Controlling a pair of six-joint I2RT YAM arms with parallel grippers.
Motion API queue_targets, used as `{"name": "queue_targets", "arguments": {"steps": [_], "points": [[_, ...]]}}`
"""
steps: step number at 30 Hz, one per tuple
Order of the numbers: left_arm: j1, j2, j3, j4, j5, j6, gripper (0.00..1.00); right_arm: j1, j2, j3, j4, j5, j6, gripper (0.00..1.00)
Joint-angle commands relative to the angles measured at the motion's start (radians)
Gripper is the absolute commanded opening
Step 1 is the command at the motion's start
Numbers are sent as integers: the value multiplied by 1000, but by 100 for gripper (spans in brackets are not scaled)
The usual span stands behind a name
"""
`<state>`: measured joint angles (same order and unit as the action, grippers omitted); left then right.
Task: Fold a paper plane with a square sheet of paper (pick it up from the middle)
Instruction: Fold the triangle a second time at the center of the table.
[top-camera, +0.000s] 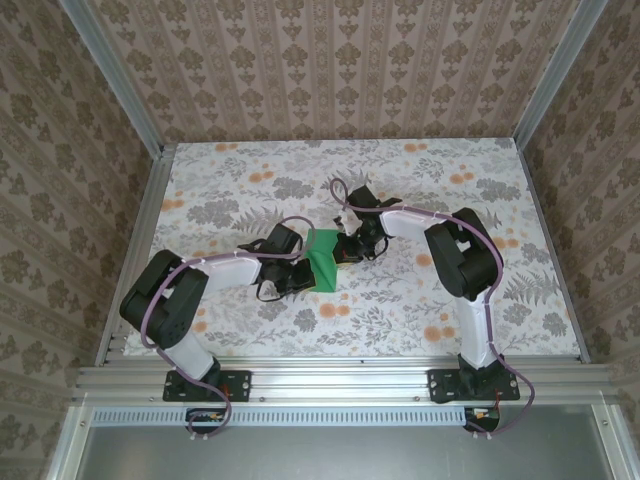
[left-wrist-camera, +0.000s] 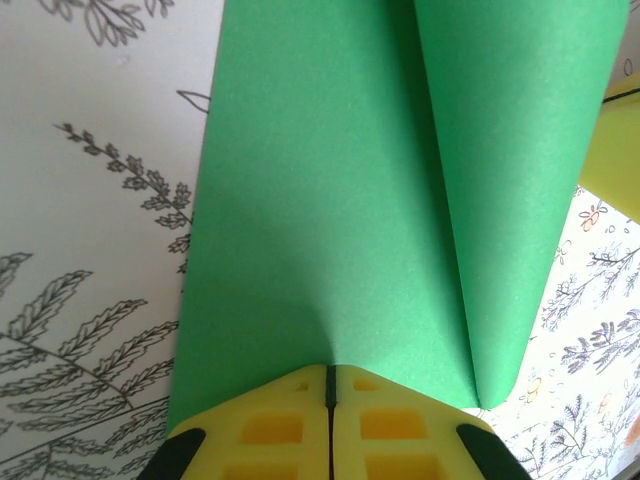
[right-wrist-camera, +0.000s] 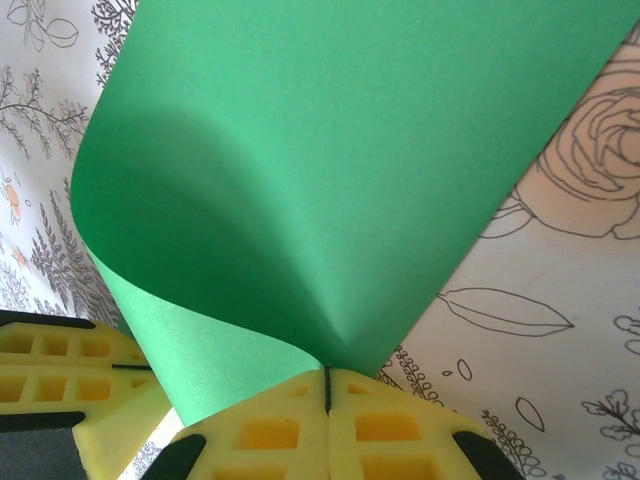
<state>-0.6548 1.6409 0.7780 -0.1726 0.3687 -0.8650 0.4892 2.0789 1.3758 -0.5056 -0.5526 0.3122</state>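
**Both grippers pinched one green sheet near the middle of the desk**

The green sheet of paper (top-camera: 322, 258) hung between the two arms, close to the middle of the desk (top-camera: 400, 180) and a little nearer its near edge than its far one. It was not flat. It was bent over into a loose curl, one flap lying across the other. Whether any part of it touched the desk could not be told.

The left gripper (top-camera: 303, 270) reached in from the desk's left side and was clamped on the paper. In the left wrist view its yellow fingers (left-wrist-camera: 270, 430) met with only a thin dark seam between them, and the paper rose straight out of that seam. A wide panel spread up and to the left. A narrower flap overlapped it on the right, and its rounded fold ended just beside the fingertips. A bit of yellow finger from the other arm showed at the right edge of that view, past the flap.

The right gripper (top-camera: 346, 250) came in from the desk's right side and was likewise pressed together on the sheet. In the right wrist view its fingers (right-wrist-camera: 390, 435) were closed on a corner of the curl, and the paper swept up and round to the left in a smooth bend with no sharp crease. The left gripper's fingers sat low in the left corner of that view, just beside the paper's outer surface. The two grippers were close together, with only the sheet between them.
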Motion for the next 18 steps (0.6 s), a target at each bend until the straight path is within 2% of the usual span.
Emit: {"name": "queue_targets", "arguments": {"steps": [1,18], "points": [[-7,23,14,-59,-15,32,8,8,18,31,-25,13,-19,7],[-14,30,30,-80,-20,47,7,9,35,48,-56,36,-23,8]]}}
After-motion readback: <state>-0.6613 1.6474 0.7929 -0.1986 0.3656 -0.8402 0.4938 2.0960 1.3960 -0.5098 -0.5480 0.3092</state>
